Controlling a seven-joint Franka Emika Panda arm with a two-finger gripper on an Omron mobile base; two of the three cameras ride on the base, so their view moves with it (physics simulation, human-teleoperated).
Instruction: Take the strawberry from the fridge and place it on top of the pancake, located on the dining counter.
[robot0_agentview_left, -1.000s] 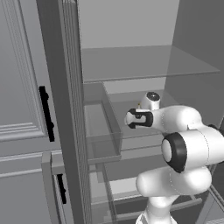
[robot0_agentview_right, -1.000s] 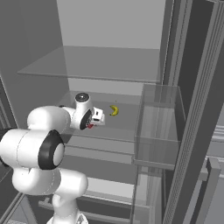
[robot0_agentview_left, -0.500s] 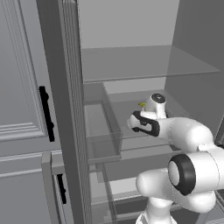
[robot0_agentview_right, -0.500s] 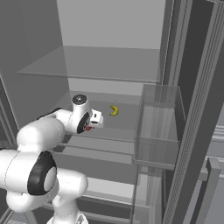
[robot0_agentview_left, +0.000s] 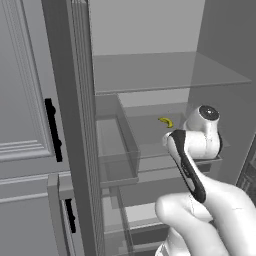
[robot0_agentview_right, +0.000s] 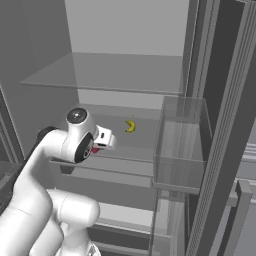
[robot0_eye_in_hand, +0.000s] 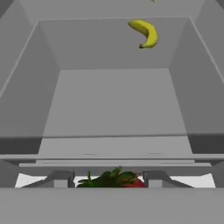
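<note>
The jaws (robot0_eye_in_hand: 110, 179) pinch the strawberry (robot0_eye_in_hand: 114, 180) between them, its leafy top showing (red body mostly cut off by the hand view's lower edge). The arm is drawing back out of the fridge (robot0_agentview_left: 150, 75), wrist in front of the middle shelf (robot0_agentview_right: 120, 165). A banana (robot0_agentview_right: 130, 126) lies farther back; the right base view shows a red sliver by the hand.

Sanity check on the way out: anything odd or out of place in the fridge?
Nothing spilled or damaged. The strawberry sits between the hand's fingers, leaves up. A banana lies further back on the fridge shelf, apart from it.
</note>
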